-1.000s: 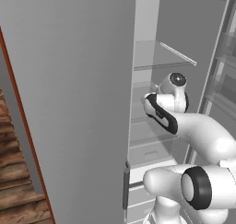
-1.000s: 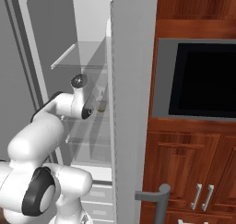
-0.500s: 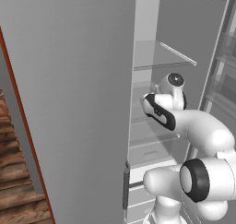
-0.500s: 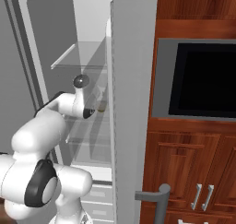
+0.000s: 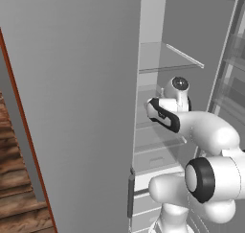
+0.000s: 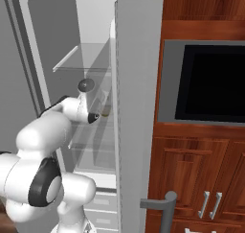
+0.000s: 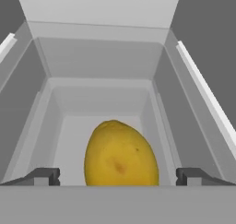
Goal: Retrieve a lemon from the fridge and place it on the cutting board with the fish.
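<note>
The fridge (image 5: 72, 83) stands open, its white inside and glass shelf (image 6: 83, 59) showing between the doors. My arm reaches in at mid height. In the hand view the yellow lemon (image 7: 120, 156) lies on the white shelf floor, close in front of my gripper (image 7: 117, 178). The gripper is open, one dark fingertip on each side of the lemon and apart from it. From the right base view the gripper (image 6: 95, 116) points at a small yellowish lemon (image 6: 105, 112) near the door edge. The cutting board and the fish are out of view.
The right fridge door (image 6: 136, 107) juts toward me beside the arm, its bar handle (image 6: 160, 205) low down. A black microwave (image 6: 210, 83) sits in reddish wooden cabinets (image 6: 191, 179) to the right. Door racks (image 5: 234, 83) line the far side.
The hand has edged a little deeper into the fridge and the elbow has risen. The jaws have stayed wide open.
</note>
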